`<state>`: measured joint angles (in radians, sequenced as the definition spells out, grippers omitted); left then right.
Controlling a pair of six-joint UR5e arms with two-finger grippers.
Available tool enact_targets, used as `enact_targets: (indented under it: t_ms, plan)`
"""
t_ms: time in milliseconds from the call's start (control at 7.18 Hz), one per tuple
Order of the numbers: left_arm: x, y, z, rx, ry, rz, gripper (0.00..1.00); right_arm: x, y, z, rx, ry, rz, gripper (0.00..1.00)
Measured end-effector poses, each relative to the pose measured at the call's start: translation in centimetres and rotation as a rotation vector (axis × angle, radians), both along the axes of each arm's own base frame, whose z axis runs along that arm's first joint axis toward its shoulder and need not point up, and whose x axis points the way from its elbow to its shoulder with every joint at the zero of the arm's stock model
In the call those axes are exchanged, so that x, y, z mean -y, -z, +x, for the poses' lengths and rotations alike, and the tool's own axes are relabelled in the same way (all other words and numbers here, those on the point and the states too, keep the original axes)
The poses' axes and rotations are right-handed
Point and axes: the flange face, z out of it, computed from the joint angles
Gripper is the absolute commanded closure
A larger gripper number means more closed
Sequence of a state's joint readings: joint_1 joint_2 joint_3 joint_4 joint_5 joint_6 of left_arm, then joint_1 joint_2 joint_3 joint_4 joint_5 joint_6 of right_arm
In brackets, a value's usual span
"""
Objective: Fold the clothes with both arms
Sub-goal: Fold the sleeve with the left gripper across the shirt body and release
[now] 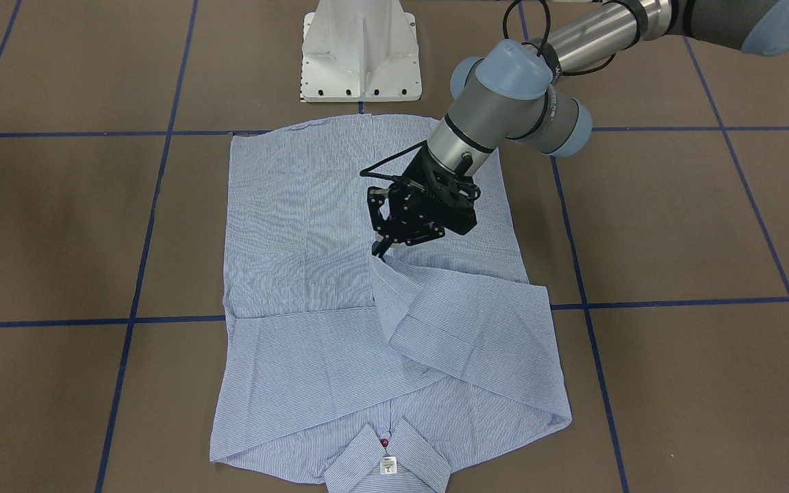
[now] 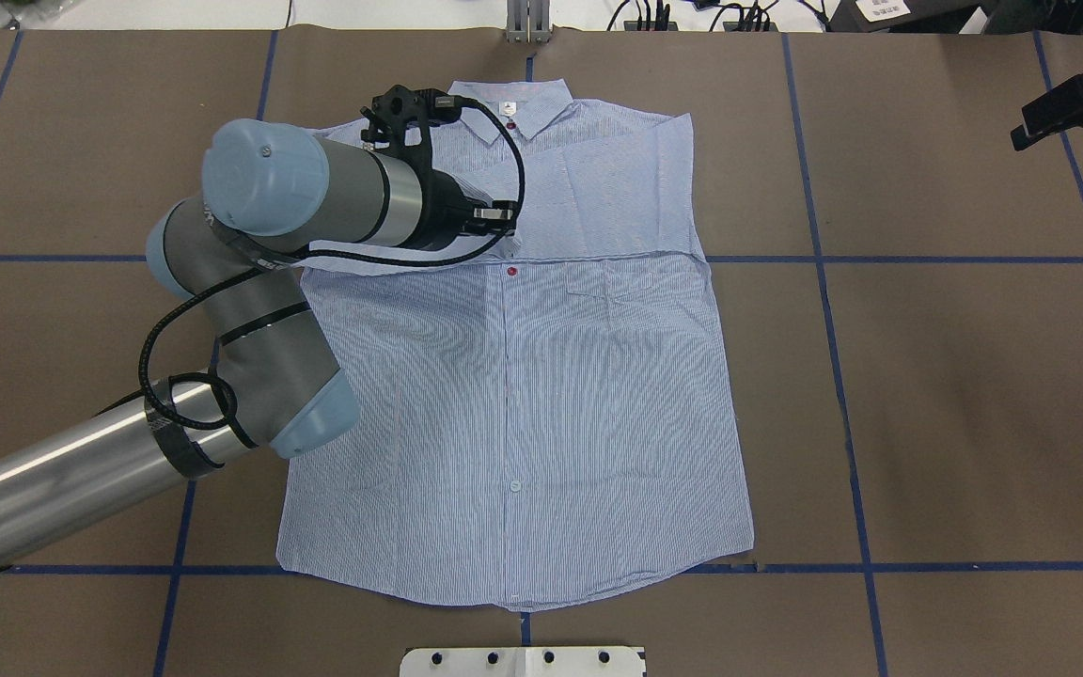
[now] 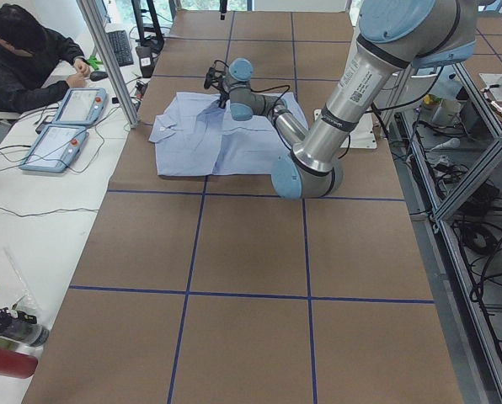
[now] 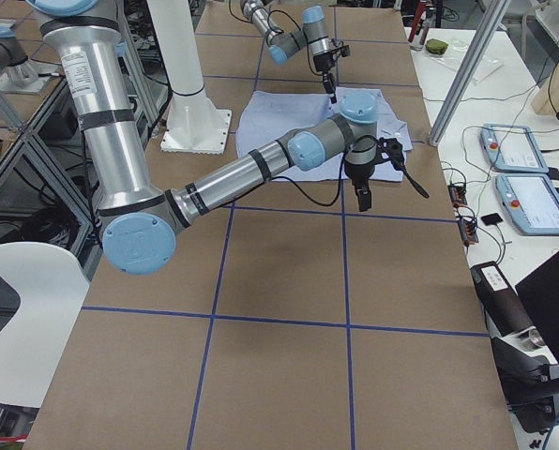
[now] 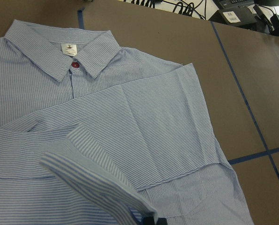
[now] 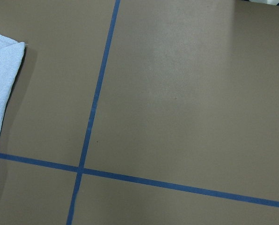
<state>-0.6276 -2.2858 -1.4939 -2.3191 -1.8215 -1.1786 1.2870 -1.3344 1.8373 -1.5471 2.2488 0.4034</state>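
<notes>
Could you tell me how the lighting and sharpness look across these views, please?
Front-facing view: even light, no hard shadows on the shirt. Overhead view: the fine stripes shimmer in wavy bands. Left wrist view: the nearest cuff is soft, the collar sharp. Right wrist view: a pale glare patch on the table.

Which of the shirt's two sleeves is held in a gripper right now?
The sleeve on the robot's left: the left gripper pinches its cuff, raised above the shirt. The other sleeve lies flat across the chest, ungripped.
</notes>
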Motion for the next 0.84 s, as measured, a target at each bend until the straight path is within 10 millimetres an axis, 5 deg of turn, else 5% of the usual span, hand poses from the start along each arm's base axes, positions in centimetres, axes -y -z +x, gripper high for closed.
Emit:
enact_targets:
  t_ms: [139, 557, 697, 836]
  plan:
    - [-0.8, 0.3, 1.8, 0.005, 0.007, -0.001, 1.00, 0.0, 0.0, 0.0, 0.000, 0.000, 0.000, 0.00]
    - [-4.3, 1.0, 7.4, 0.019, 0.035, -0.005, 0.56, 0.0, 0.0, 0.0, 0.000, 0.000, 0.001, 0.00]
    - [-5.5, 2.4, 9.6, 0.003, 0.044, -0.029, 0.17, 0.0, 0.0, 0.0, 0.000, 0.000, 0.000, 0.00]
    - [-6.2, 4.0, 11.9, -0.006, 0.049, -0.050, 0.00, -0.1, 0.0, 0.0, 0.000, 0.000, 0.000, 0.00]
